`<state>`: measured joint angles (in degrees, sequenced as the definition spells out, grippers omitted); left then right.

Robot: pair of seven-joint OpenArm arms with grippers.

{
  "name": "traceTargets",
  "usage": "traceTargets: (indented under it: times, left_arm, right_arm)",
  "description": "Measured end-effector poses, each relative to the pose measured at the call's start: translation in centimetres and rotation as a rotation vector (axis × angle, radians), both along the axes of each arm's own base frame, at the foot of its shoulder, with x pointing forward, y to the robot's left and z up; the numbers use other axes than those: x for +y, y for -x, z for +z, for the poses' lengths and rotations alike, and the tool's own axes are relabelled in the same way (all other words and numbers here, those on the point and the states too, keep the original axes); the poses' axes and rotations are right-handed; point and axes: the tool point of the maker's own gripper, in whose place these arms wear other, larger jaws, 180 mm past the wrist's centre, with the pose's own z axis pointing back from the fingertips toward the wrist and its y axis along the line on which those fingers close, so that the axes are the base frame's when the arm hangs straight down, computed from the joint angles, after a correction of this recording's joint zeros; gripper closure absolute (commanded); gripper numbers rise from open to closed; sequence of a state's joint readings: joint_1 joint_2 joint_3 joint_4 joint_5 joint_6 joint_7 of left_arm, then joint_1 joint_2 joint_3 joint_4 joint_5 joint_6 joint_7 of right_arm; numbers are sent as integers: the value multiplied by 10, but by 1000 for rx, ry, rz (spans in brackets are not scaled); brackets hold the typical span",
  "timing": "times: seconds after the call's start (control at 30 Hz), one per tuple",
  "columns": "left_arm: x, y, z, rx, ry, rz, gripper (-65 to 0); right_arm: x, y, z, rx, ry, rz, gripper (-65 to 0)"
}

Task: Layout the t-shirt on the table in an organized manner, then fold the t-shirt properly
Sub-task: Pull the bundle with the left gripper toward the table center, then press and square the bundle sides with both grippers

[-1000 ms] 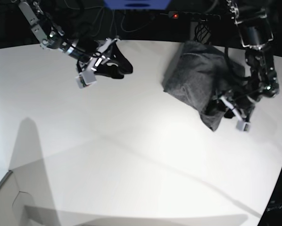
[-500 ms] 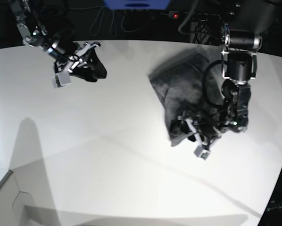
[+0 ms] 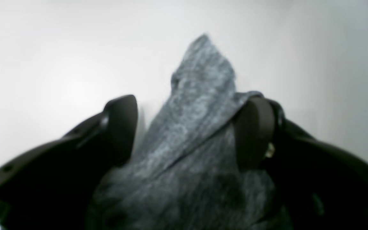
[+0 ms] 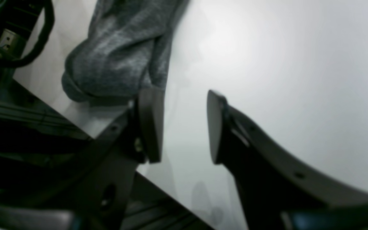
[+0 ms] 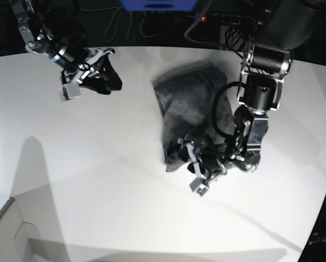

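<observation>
Your left gripper (image 3: 190, 127) grasps a fold of the t-shirt (image 5: 187, 109), which lies bunched on the table (image 5: 97, 180) right of centre in the base view, its long axis running from the far edge toward you, the pulled end nearest. Your right gripper (image 5: 92, 76) hangs unclenched and empty at far left.

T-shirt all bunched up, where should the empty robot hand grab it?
I'd pinch the loose edge of the t-shirt nearest the right gripper, coming in low from that side. The left gripper already has cloth between its fingers at the opposite end, so pulling apart would probably spread it over the table.
</observation>
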<state>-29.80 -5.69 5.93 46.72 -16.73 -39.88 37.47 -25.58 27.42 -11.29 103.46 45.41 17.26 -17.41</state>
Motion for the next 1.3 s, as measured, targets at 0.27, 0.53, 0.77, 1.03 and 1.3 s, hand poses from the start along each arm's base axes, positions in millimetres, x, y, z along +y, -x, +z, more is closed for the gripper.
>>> traceTargets:
  times: [0.27, 0.53, 0.77, 1.03, 1.3]
  left_arm:
    - [28, -24, 25, -65, -18, 44, -457]
    - [61, -22, 27, -83, -9, 126, -457]
    - [113, -7, 8, -38, -6, 260, -457]
    - [190, 27, -12, 101, 82, 543, -454]
    - [228, 75, -20, 98, 93, 661, -437]
  right_arm:
    - [0, 0, 0, 0, -1, -1, -204]
    - [1, 0, 0, 1, -2, 1, -204]
    - [7, -2, 2, -4, -29, -11, -206]
    - [8, -18, 12, -49, -31, -11, -206]
    - [6, -53, 4, -45, 27, 28, -203]
